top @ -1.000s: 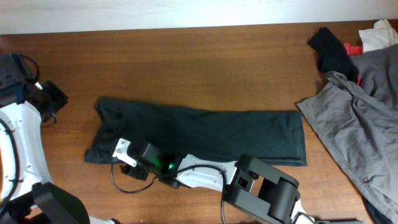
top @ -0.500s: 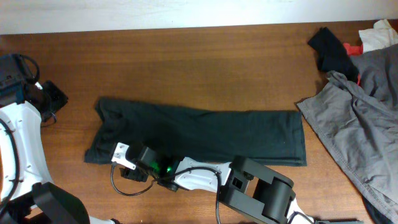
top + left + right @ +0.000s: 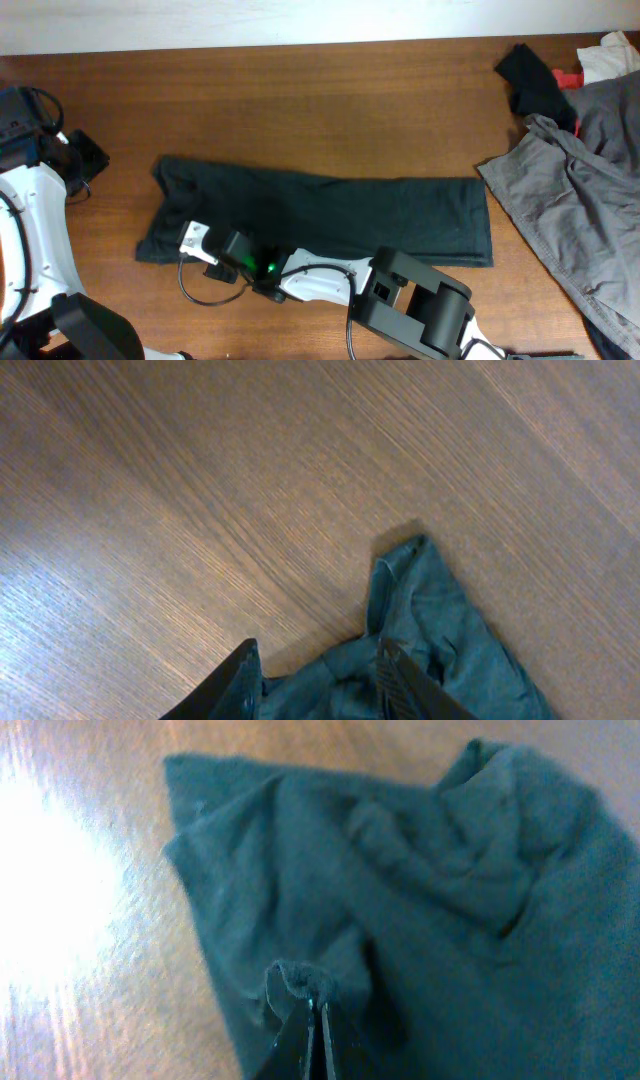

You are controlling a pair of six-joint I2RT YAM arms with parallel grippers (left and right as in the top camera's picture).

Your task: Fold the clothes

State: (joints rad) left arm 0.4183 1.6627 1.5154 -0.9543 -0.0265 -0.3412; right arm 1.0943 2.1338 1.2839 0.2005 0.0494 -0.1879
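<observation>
The table [image 3: 330, 90] carries the clothes [image 3: 330, 215], a dark strip across mid-frame, outline unchanged from a second ago. At the strip's lower-left corner the right hand [image 3: 315, 1008] is clamped on a small ridge of fabric. The left hand [image 3: 318, 660] hangs with fingers apart over bare table left of the strip.

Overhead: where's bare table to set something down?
Free: the wide strip of table between the far edge and the dark garment; a smaller patch between that garment's left end and the left arm. Crowded: the right end, under the grey garment and black cloth; the near edge, taken by the right arm.
</observation>
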